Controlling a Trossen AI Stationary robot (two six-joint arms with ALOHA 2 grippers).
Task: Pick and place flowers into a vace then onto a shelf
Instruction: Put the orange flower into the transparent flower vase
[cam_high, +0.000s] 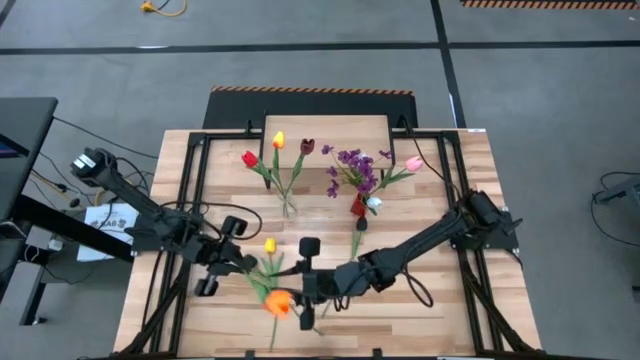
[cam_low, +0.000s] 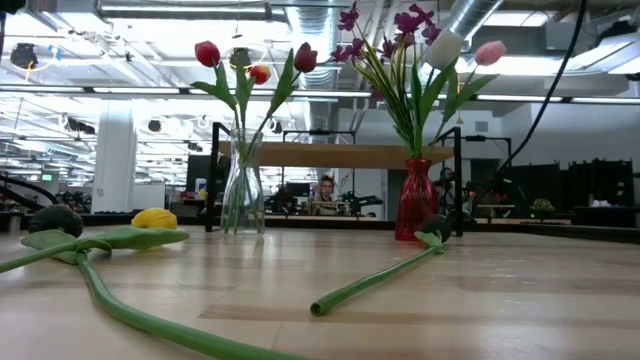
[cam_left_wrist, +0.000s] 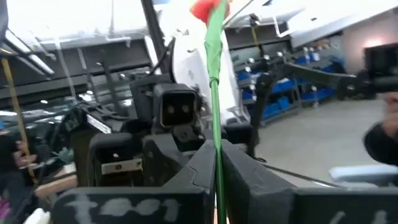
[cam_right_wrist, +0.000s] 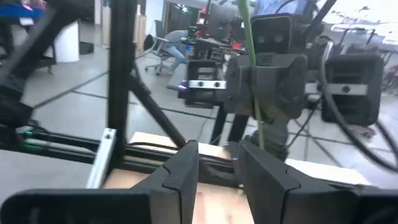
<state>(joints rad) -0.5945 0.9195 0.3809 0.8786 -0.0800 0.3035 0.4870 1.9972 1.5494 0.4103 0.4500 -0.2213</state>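
My left gripper is shut on the green stem of an orange tulip, above the near middle of the table. My right gripper faces it from the right. It is open, nothing is between its fingers, and the stem stands just beyond them. A clear glass vase holds red, yellow and maroon tulips. A red vase holds a purple sprig with a white and a pink tulip. The shelf stands at the far edge. A yellow tulip and a dark tulip lie flat on the table. My left gripper pinches the orange tulip's stem between its two fingers, well below the head. The fingers come about level from the table's left and lie across the stem. The stem stands upright, head up, and its lower part hangs below the fingers.
Both vases stand in the middle of the slatted table, in front of the shelf. The loose stems lie across the near half. Black frame bars run along the left and right sides.
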